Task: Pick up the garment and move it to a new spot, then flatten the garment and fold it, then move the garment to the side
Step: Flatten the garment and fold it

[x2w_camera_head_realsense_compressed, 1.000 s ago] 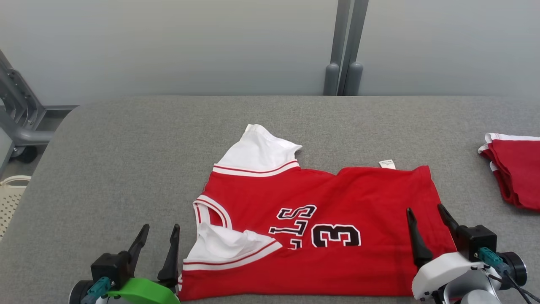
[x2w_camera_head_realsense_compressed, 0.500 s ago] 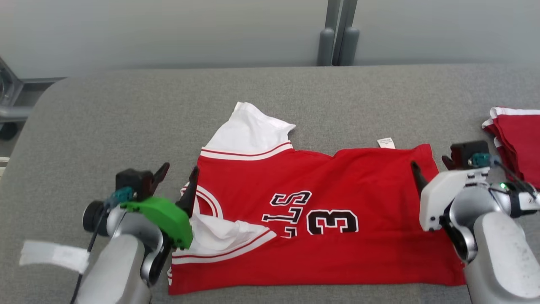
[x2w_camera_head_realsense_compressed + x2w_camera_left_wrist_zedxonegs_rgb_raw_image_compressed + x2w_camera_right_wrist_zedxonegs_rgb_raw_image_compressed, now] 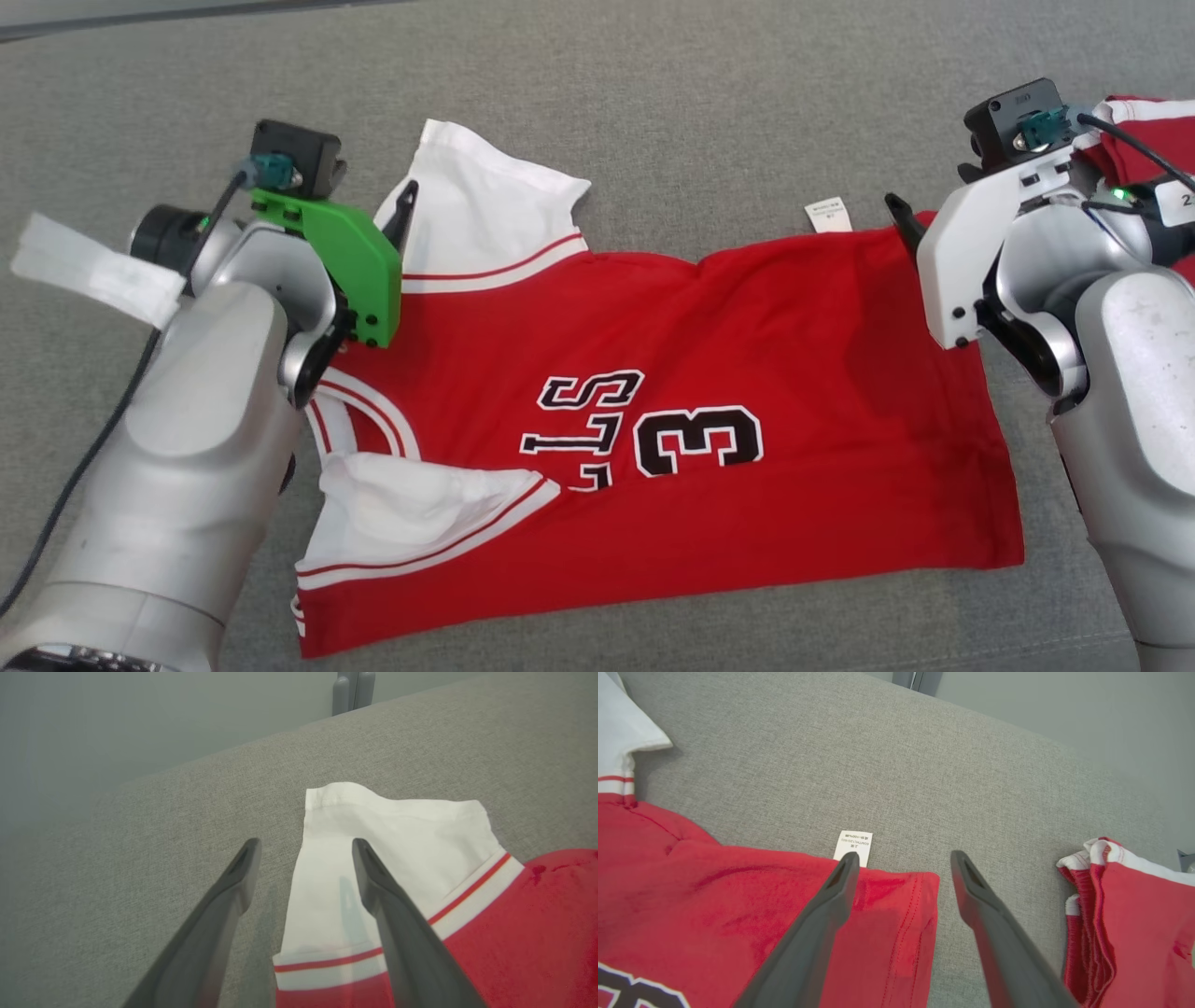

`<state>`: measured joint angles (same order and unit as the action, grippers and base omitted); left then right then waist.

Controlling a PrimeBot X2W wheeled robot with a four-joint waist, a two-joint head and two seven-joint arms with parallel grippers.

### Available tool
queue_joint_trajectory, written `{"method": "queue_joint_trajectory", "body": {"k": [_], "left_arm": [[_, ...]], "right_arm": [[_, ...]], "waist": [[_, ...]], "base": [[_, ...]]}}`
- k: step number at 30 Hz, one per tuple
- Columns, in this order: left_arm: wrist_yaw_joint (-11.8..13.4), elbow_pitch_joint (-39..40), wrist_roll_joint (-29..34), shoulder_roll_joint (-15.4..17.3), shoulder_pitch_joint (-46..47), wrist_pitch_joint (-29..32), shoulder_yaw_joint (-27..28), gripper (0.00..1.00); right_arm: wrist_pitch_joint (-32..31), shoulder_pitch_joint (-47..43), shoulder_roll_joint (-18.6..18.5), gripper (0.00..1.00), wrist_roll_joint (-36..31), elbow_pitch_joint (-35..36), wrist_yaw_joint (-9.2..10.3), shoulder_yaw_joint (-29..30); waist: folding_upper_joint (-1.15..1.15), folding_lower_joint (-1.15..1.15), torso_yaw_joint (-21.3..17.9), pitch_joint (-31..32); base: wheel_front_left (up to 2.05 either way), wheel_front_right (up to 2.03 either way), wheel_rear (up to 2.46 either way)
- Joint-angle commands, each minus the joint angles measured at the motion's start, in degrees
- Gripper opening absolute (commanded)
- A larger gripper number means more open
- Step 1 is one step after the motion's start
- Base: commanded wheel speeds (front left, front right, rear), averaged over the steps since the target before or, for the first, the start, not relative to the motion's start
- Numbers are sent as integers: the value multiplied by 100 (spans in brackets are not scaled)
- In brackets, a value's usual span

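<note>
Closer in, both jaws gape: left straddling the sleeve edge point(image 3: 317, 882), right straddling the jersey hem point(image 3: 924, 905).

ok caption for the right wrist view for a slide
open right hand poised over the hem corner of the red fabric jersey on the grey upholstered surface

Bare grey surface point(image 3: 700, 93) beyond the jersey point(image 3: 794, 373), folded red pile point(image 3: 1143, 919) near its right corner, left side open

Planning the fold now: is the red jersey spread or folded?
Spread, not folded: the red jersey lies open, far white sleeve out flat; only the near sleeve is flopped back over some lettering.
</note>
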<state>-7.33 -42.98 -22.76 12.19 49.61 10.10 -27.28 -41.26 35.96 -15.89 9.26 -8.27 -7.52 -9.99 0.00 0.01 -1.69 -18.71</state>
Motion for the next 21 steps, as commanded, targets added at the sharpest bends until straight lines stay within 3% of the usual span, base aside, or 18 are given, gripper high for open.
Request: {"method": "queue_joint_trajectory", "body": {"k": [1, 13, 21], "left_arm": [[-15, -29, 11, 54, 184, 6, 0, 100], [-14, -1014, 108, 253, 1232, 39, -136, 100], [-14, -1324, -32, 73, 1416, 81, -366, 100]], "right_arm": [[8, 83, -2, 100, 30, 36, 7, -45], [161, 271, -186, 100, 85, 217, 7, -217], [110, 203, -251, 100, 103, 384, 7, -186]], "waist": [[0, -1, -428, -515], [0, -1, -619, -1001], [0, -1, -575, -1137]], "base": [[0, 0, 0], [0, 0, 0], [0, 0, 0]]}}
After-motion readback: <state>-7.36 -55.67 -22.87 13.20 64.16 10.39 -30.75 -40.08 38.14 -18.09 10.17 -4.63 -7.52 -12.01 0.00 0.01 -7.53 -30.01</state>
